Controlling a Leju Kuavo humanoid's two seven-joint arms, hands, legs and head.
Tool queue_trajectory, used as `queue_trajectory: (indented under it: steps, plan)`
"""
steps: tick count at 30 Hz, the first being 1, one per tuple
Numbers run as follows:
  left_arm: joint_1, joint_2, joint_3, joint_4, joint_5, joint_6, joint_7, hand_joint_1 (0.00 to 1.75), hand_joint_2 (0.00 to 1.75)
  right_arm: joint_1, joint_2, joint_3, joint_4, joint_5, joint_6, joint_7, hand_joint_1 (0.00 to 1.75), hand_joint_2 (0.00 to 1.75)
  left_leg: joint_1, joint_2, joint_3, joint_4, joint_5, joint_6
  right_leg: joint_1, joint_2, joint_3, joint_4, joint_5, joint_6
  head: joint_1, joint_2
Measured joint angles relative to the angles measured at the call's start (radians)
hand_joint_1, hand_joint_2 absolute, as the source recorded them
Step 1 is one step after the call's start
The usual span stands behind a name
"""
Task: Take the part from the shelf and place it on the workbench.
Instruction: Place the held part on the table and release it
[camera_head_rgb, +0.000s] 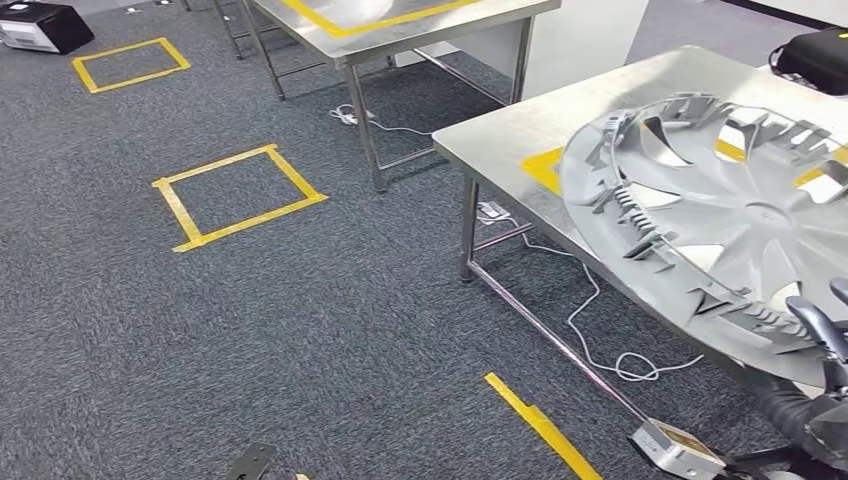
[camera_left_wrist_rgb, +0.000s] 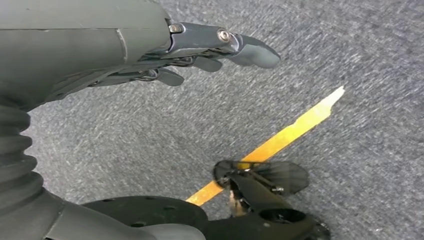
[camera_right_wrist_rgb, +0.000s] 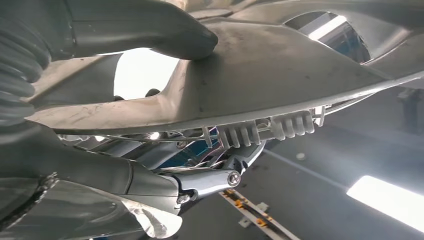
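Head view footage showed a grey wheel cover (camera_head_rgb: 720, 215), the part, held tilted above the near edge of a steel workbench (camera_head_rgb: 520, 125) at the right of the scene. Its ribbed inner side with clips along the rim was turned toward the camera. The cover was gripped at its near rim by the right hand (camera_head_rgb: 820, 335), whose dark fingers were seen curled over the edge at the lower right corner. Whether the cover touched the bench top could not be told. A yellow tape mark (camera_head_rgb: 545, 165) was partly hidden behind the cover on the bench surface.

From the right wrist view, the right hand (camera_right_wrist_rgb: 165, 45) was seen clamped on the cover (camera_right_wrist_rgb: 270, 75), the thick grey thumb pressed on one face and the other fingers (camera_right_wrist_rgb: 210, 182) closed beneath the rim.

The left hand (camera_left_wrist_rgb: 200, 47) was shown in the left wrist view hanging over the grey carpet (camera_left_wrist_rgb: 350, 60), holding nothing, its fingers extended and slightly apart. A strip of yellow tape (camera_left_wrist_rgb: 290, 135) was seen on the carpet beneath it.

A second steel table (camera_head_rgb: 400, 25) stood farther off, and two yellow tape squares (camera_head_rgb: 238, 197) were marked on the carpet to the left. A white cable (camera_head_rgb: 600, 330) lay on the floor under the workbench.
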Motion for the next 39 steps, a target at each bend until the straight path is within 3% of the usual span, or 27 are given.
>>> queue_trajectory:
  steps: [2,3,4,5,7,9,11,14,15,18,19,20,22,24,25,29,31,33,34,35,36,39]
  plan:
    - [0.000,0.000,0.001,0.000,0.000,0.011,0.004,0.00,1.75,0.000,-0.001,0.003,0.000,-0.006,0.000,0.008,1.75,1.75,0.004,0.000,-0.076,0.131,-0.047,-0.009,0.001,0.001,0.007,0.000,-0.008,-0.006,-0.001,0.000]
    - [0.001,-0.001,0.002,0.000,0.000,0.014,0.005,0.00,1.75,0.001,-0.002,0.005,0.000,-0.011,0.000,0.013,1.75,1.75,0.005,0.000,-0.108,0.176,-0.061,-0.011,0.002,0.002,0.011,0.000,-0.012,-0.007,-0.001,0.000]
    - [0.002,-0.001,0.002,0.000,0.000,0.018,0.005,0.00,1.75,0.003,-0.005,0.007,0.000,-0.017,0.000,0.019,1.75,1.75,0.006,0.000,-0.126,0.190,-0.057,-0.010,0.003,0.003,0.016,0.000,-0.017,-0.007,-0.001,0.000]
    - [0.003,-0.001,0.002,0.000,0.000,0.020,0.005,0.00,1.75,0.004,-0.008,0.010,0.000,-0.024,0.000,0.025,1.75,1.75,0.005,0.000,-0.128,0.168,-0.031,-0.006,0.004,0.004,0.023,0.000,-0.022,-0.007,-0.001,0.000]
    - [0.004,-0.001,0.003,0.000,0.000,0.025,0.005,0.00,1.75,0.006,-0.017,0.017,0.000,-0.040,0.000,0.038,1.75,1.75,0.001,-0.001,-0.093,0.047,0.056,0.007,0.006,0.006,0.037,-0.001,-0.031,-0.005,-0.001,0.000]
    - [0.003,0.000,0.003,0.000,-0.001,0.029,0.005,0.00,1.75,0.005,-0.027,0.025,0.000,-0.055,0.000,0.049,1.75,1.75,-0.006,-0.003,-0.060,-0.052,0.096,0.023,0.007,0.008,0.042,-0.001,-0.037,0.001,0.000,0.000]
    - [0.004,0.001,0.004,0.000,-0.001,0.032,0.006,0.00,1.75,0.006,-0.036,0.031,0.000,-0.062,-0.001,0.052,1.75,1.75,-0.011,-0.003,-0.052,-0.074,0.094,0.034,0.007,0.010,0.041,-0.002,-0.042,0.010,-0.001,0.000]
    - [0.003,-0.003,0.004,0.000,-0.003,0.036,0.008,0.00,1.75,0.008,-0.050,0.036,0.000,-0.065,-0.001,0.055,1.75,1.75,-0.003,0.000,-0.040,-0.095,0.109,0.044,0.008,0.010,0.029,0.018,-0.064,0.025,0.001,0.000]
    - [0.001,-0.004,0.004,0.000,-0.003,0.037,0.008,0.00,1.75,0.009,-0.054,0.037,0.000,-0.066,-0.001,0.057,1.75,1.75,0.000,0.002,-0.037,-0.102,0.111,0.047,0.008,0.010,0.010,0.055,-0.086,0.029,0.003,0.000]
    - [-0.002,-0.007,0.004,0.000,-0.004,0.038,0.007,0.00,1.75,0.009,-0.064,0.040,0.000,-0.070,-0.001,0.065,1.75,1.75,0.000,0.005,-0.034,-0.103,0.107,0.053,0.002,0.009,-0.088,0.237,-0.159,0.040,0.005,0.000]
    - [-0.002,-0.008,0.004,0.000,-0.004,0.038,0.007,0.00,1.75,0.011,-0.067,0.040,0.000,-0.071,-0.001,0.067,1.75,1.75,0.000,0.006,-0.032,-0.103,0.105,0.053,0.000,0.008,-0.108,0.265,-0.158,0.044,0.005,0.000]
    - [-0.001,-0.009,0.004,0.000,-0.004,0.038,0.007,0.00,1.75,0.013,-0.069,0.040,0.001,-0.072,-0.001,0.068,1.75,1.75,0.001,0.006,-0.030,-0.102,0.102,0.051,-0.002,0.007,-0.108,0.255,-0.137,0.048,0.005,0.000]
    - [-0.001,-0.011,0.004,0.000,-0.004,0.039,0.007,0.00,1.75,0.015,-0.074,0.040,0.001,-0.071,-0.001,0.071,1.75,1.75,0.003,0.007,-0.024,-0.098,0.095,0.044,-0.007,-0.004,-0.060,0.140,-0.062,0.054,0.005,0.000]
    - [-0.001,-0.011,0.004,0.000,-0.006,0.040,0.008,0.00,1.75,0.014,-0.077,0.041,0.002,-0.068,-0.001,0.080,1.75,1.75,0.001,0.009,-0.022,-0.088,0.085,0.033,-0.006,-0.019,-0.007,0.032,-0.023,0.052,0.006,0.000]
    - [-0.001,-0.011,0.004,0.000,-0.007,0.041,0.009,0.00,1.75,0.015,-0.079,0.041,0.002,-0.068,-0.001,0.084,1.75,1.75,-0.001,0.010,-0.023,-0.083,0.082,0.028,-0.004,-0.023,0.005,0.011,-0.022,0.047,0.006,0.000]
    - [0.000,-0.010,0.004,0.000,-0.011,0.043,0.012,0.00,1.75,0.021,-0.088,0.042,0.003,-0.068,-0.001,0.089,1.75,1.75,0.000,0.017,-0.027,-0.065,0.065,0.014,-0.004,-0.009,0.011,0.008,-0.024,0.022,0.001,0.000]
    - [0.000,-0.010,0.004,0.000,-0.012,0.044,0.012,0.00,1.75,0.021,-0.091,0.042,0.003,-0.067,-0.001,0.093,1.75,1.75,0.003,0.013,-0.056,0.011,0.018,0.003,-0.007,-0.003,0.015,0.007,-0.023,0.014,0.000,0.000]
    - [0.001,-0.010,0.004,0.000,-0.012,0.045,0.013,0.00,1.75,0.022,-0.092,0.042,0.004,-0.065,-0.001,0.098,1.75,1.75,0.006,0.011,-0.115,0.143,-0.042,-0.003,-0.007,0.005,0.016,0.007,-0.025,0.009,-0.001,0.000]
    - [0.002,-0.010,0.004,0.000,-0.013,0.045,0.013,0.00,1.75,0.023,-0.092,0.043,0.004,-0.064,-0.001,0.100,1.75,1.75,0.007,0.011,-0.139,0.192,-0.055,-0.004,-0.007,0.009,0.016,0.007,-0.025,0.009,-0.001,0.000]
    - [0.002,-0.010,0.004,0.000,-0.013,0.046,0.013,0.00,1.75,0.025,-0.092,0.043,0.005,-0.063,-0.001,0.102,1.75,1.75,0.007,0.011,-0.148,0.207,-0.049,-0.003,-0.007,0.015,0.017,0.007,-0.025,0.009,-0.001,0.000]
    - [0.003,-0.010,0.004,0.000,-0.014,0.047,0.014,0.00,1.75,0.026,-0.093,0.043,0.006,-0.062,-0.001,0.103,1.75,1.75,0.007,0.010,-0.139,0.184,-0.025,0.000,-0.007,0.020,0.018,0.007,-0.025,0.009,-0.001,0.000]
    - [0.003,-0.009,0.004,0.000,-0.014,0.050,0.013,0.00,1.75,0.027,-0.093,0.043,0.008,-0.059,-0.001,0.104,1.75,1.75,0.007,-0.018,-0.056,-0.004,0.070,0.017,-0.006,0.038,0.019,0.008,-0.027,0.012,-0.001,0.000]
